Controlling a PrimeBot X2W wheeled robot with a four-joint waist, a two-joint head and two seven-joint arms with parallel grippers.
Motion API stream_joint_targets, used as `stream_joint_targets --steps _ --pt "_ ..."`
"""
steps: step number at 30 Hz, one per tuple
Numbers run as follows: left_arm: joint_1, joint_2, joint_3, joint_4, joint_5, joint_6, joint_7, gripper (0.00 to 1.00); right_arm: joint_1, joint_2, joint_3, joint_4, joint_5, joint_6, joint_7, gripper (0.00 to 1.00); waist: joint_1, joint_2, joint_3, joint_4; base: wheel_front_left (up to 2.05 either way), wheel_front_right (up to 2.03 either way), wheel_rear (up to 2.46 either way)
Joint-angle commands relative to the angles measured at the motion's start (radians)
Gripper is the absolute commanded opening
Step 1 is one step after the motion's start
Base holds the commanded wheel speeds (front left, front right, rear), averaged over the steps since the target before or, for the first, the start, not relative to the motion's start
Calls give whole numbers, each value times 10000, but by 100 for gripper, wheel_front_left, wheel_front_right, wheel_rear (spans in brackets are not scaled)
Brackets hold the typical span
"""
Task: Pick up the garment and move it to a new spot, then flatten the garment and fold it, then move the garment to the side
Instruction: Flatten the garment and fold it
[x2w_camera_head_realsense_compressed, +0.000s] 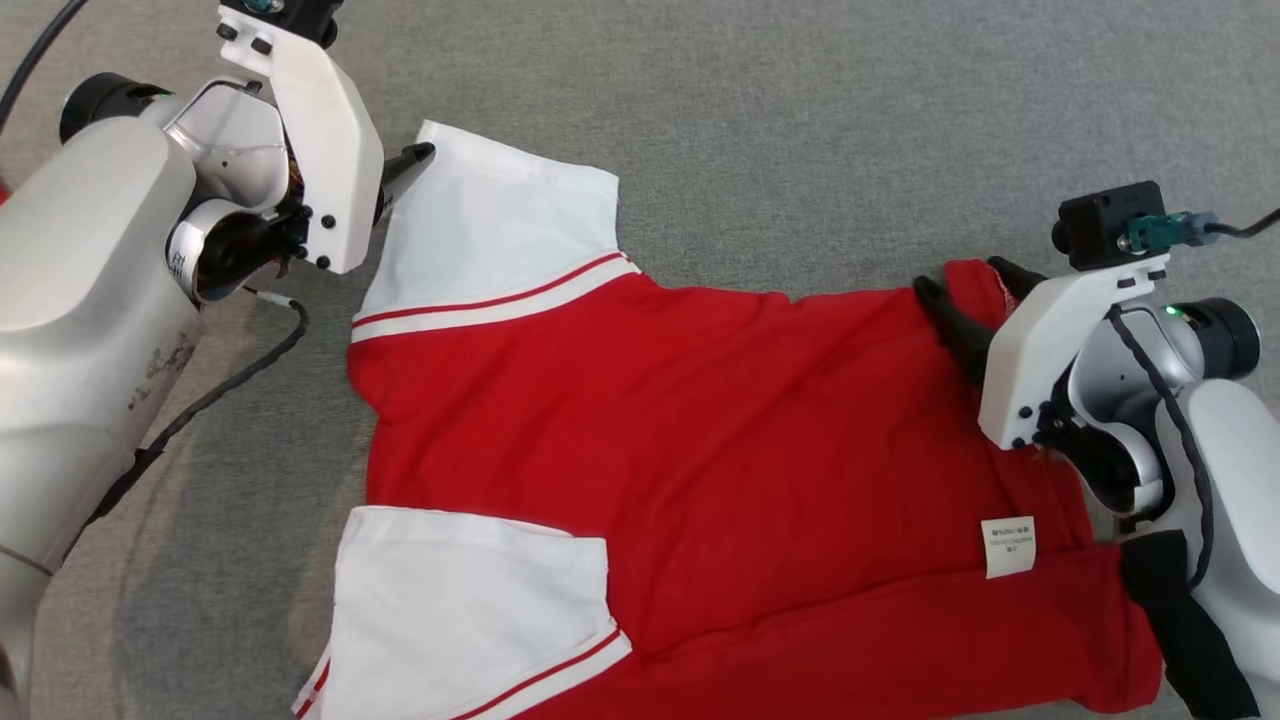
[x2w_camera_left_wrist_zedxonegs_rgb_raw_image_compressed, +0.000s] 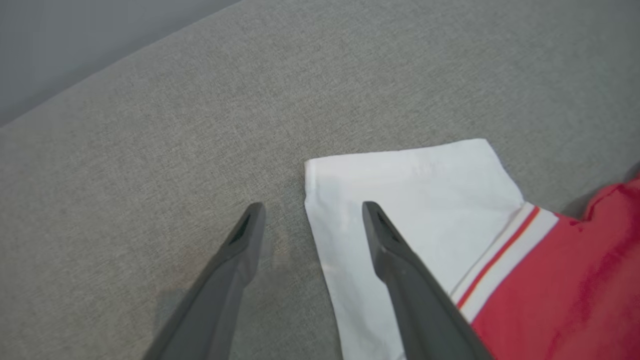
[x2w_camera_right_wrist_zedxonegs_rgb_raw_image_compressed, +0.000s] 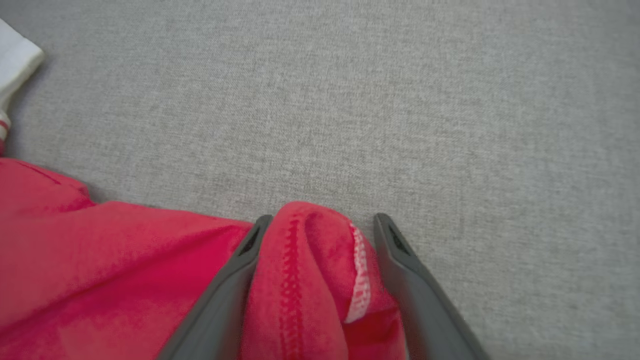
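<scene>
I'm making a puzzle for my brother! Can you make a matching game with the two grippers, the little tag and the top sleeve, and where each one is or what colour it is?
Things:
1 left gripper
2 right gripper
3 tag
4 top sleeve

Matches:
A white with a red stripe
B open around a bunched red hem
C lying on the red shirt
D open across the top sleeve's edge

Pairs: 1-D, 2-B, 3-C, 4-A
</scene>
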Motion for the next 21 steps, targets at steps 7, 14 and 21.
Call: stream_joint_targets --steps 7,14,21 --pt "-612 25 -276 600 -276 -239 336 100 -444 120 387 -6 176 21 -290 100 0 0 605 -677 0 0 0" --pt "-610 -12 -453 1276 -513 -241 518 100 -595 173 449 -31 74 15 -406 100 0 0 642 -837 0 0 0" --pt "-546 -108 -609 1228 -887 -240 359 0 -497 45 319 -108 -102 14 -402 16 0 0 463 -813 0 0 0"
